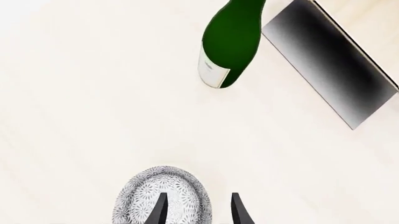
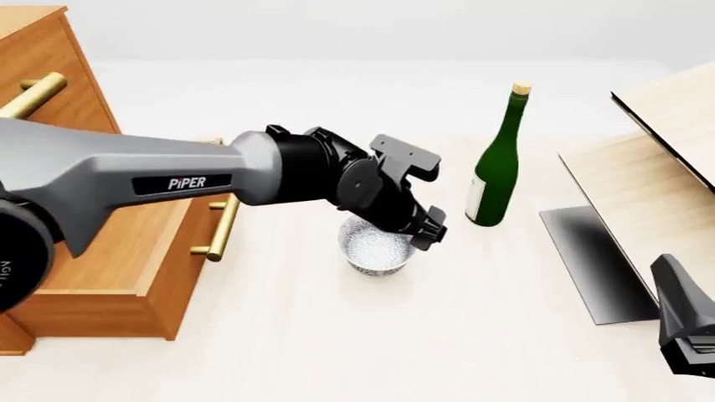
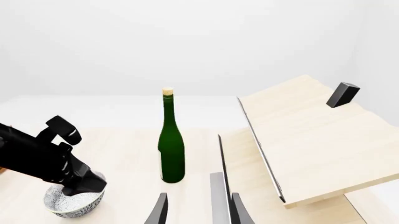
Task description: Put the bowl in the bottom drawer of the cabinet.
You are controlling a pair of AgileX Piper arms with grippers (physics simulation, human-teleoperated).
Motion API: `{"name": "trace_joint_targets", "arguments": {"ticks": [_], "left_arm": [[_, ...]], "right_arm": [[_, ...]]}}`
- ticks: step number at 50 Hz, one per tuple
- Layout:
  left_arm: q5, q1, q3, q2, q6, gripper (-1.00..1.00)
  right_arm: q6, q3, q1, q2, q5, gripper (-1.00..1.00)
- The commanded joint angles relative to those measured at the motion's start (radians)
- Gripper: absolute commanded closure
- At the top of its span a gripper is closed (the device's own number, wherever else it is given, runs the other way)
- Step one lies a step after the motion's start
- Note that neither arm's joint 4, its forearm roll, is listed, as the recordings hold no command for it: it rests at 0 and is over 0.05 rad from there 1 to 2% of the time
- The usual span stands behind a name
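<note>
Two robot arms are sharing a pale table, and we are working mostly with our left one. Our left gripper [image 2: 423, 228] is hanging right over the bowl [image 2: 374, 247], which is sitting upright on the table [image 2: 335, 335] near the middle. In the left wrist view, our left gripper's dark fingers [image 1: 160, 209] are standing spread apart, one finger tip over the bowl's speckled inside and the other just outside its rim; we cannot tell whether either is touching it. The bowl is small, round and white with a fine grey-blue pattern.

To the left of the bowl, the cabinet [image 2: 56, 100] is rising in orange-brown wood. Its bottom drawer [image 2: 123, 276] is standing pulled out toward the bowl, with a brass bar handle [image 2: 223, 226] on its front. Another brass handle [image 2: 33, 96] is showing higher up.

To the right of the bowl, a green bottle [image 2: 497, 163] with a cork is standing upright, apart from the bowl. Farther right, a pale wood structure [image 2: 659, 184] with a dark panel [image 2: 592, 260] is sitting.

Our right gripper [image 3: 198, 210] is waiting low at the right edge of the front view, well apart from the bowl. In the right wrist view its fingers are spread, gripping nothing.
</note>
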Motion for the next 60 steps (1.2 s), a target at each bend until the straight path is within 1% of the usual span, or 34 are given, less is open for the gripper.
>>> {"name": "trace_joint_targets", "arguments": {"ticks": [1,10,11,20,32,60], "left_arm": [[0.006,0.009,-0.001,0.009,-0.012,-1.00],[-0.025,0.007,0.016,0.032,-0.026,-1.00],[-0.013,0.006,0.010,0.027,-0.025,-1.00],[-0.031,0.005,0.017,0.050,-0.033,-1.00],[-0.021,-0.001,0.006,0.059,-0.041,-1.00],[-0.039,-0.012,0.001,0.105,-0.065,-1.00]], "right_arm": [[0.000,0.000,0.000,0.000,0.000,-1.00],[0.000,0.000,0.000,0.000,0.000,-1.00],[0.000,0.000,0.000,0.000,0.000,-1.00],[0.000,0.000,0.000,0.000,0.000,-1.00],[0.000,0.000,0.000,0.000,0.000,-1.00],[0.000,0.000,0.000,0.000,0.000,-1.00]]}}
